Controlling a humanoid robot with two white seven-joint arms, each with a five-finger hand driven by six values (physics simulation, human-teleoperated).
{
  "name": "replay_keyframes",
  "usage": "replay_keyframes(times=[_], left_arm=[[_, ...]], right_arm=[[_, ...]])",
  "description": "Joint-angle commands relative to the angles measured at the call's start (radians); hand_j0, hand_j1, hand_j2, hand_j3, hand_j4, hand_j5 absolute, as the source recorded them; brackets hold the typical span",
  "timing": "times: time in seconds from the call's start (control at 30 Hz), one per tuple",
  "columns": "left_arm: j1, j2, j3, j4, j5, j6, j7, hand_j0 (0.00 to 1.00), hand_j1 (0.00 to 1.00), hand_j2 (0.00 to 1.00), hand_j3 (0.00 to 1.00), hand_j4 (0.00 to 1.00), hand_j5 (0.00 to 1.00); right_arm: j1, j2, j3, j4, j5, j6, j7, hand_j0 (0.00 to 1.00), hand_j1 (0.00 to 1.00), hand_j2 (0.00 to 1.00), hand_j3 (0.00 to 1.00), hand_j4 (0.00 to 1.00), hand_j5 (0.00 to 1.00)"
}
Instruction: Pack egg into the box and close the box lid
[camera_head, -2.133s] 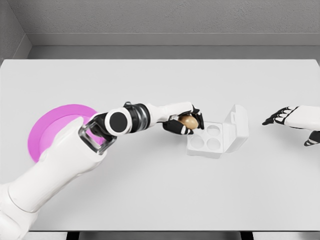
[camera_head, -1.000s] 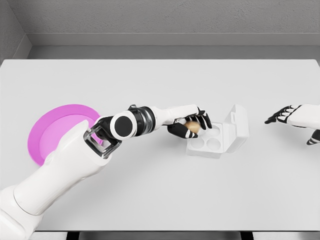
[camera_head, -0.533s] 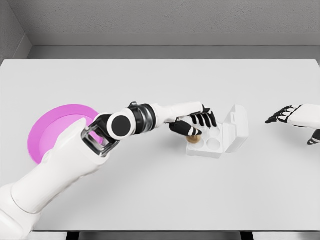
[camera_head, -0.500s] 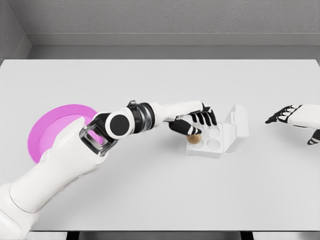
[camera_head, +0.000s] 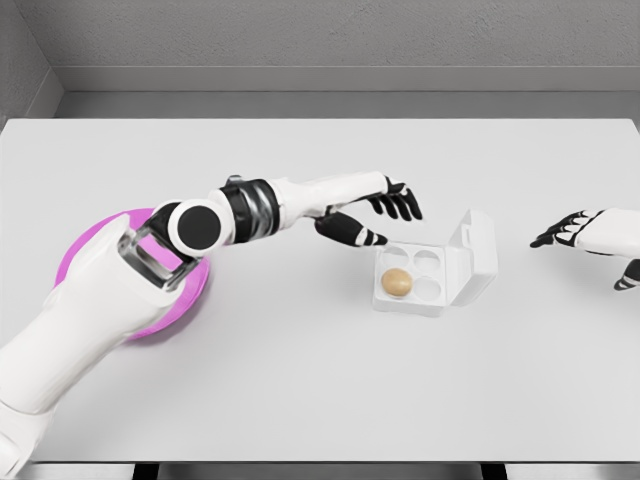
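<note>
Head view: the egg sits in the box, in the cup at 7 o'clock of the four-cup tray, the other three cups bare. The lid stands upright along the tray's 3 o'clock edge, hinged there and leaning slightly outward. The left hand hovers off the box at its 10 o'clock, fingers spread and holding nothing, clear of egg and tray. The right hand floats well apart at the surface's 3 o'clock edge, fingers loosely extended, also empty. A pink plate lies at 9 o'clock, partly under the left arm.

Packing looks done; the lid is what remains. The box seems a light, thin plastic shell, likely to slide on the smooth surface if pushed sideways. Best contact is probably the lid's upper free edge, pressed from its 3 o'clock side over toward 9 o'clock and down gently, since the egg beneath is fragile.
</note>
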Motion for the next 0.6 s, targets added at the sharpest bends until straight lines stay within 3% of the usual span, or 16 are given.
replay_keyframes(times=[0.0, 0.07, 0.13, 0.27, 0.43, 0.57], left_arm=[[0.000, 0.036, 0.006, -0.001, 0.048, -0.018, 0.000, 0.66, 0.66, 0.66, 0.66, 0.66, 0.66], [-0.017, 0.087, 0.010, -0.001, 0.100, -0.080, 0.000, 0.76, 0.76, 0.76, 0.76, 0.76, 0.76], [-0.017, 0.151, 0.044, 0.000, 0.181, -0.200, 0.000, 1.00, 1.00, 1.00, 1.00, 1.00, 1.00], [-0.012, 0.245, 0.056, 0.000, 0.332, -0.597, 0.000, 1.00, 1.00, 1.00, 1.00, 1.00, 1.00], [-0.002, 0.397, 0.053, 0.002, 0.344, -0.797, 0.000, 1.00, 1.00, 1.00, 1.00, 1.00, 1.00], [0.029, 0.446, 0.052, 0.008, 0.350, -0.904, 0.000, 1.00, 1.00, 1.00, 1.00, 1.00, 1.00]], right_arm=[[0.000, 0.001, 0.003, -0.001, -0.004, 0.002, 0.000, 1.00, 1.00, 1.00, 1.00, 1.00, 1.00], [-0.002, 0.001, 0.001, -0.001, -0.004, 0.002, -0.003, 1.00, 1.00, 1.00, 1.00, 1.00, 1.00], [-0.015, 0.009, -0.002, -0.003, -0.004, 0.002, -0.003, 1.00, 1.00, 1.00, 1.00, 1.00, 1.00], [-0.003, 0.015, -0.005, -0.009, -0.006, 0.002, -0.003, 1.00, 1.00, 1.00, 1.00, 1.00, 1.00], [0.028, 0.050, 0.003, -0.053, -0.004, 0.002, -0.003, 1.00, 1.00, 1.00, 1.00, 1.00, 1.00], [0.040, 0.061, 0.003, -0.055, -0.004, 0.002, -0.005, 1.00, 1.00, 1.00, 1.00, 1.00, 1.00]])
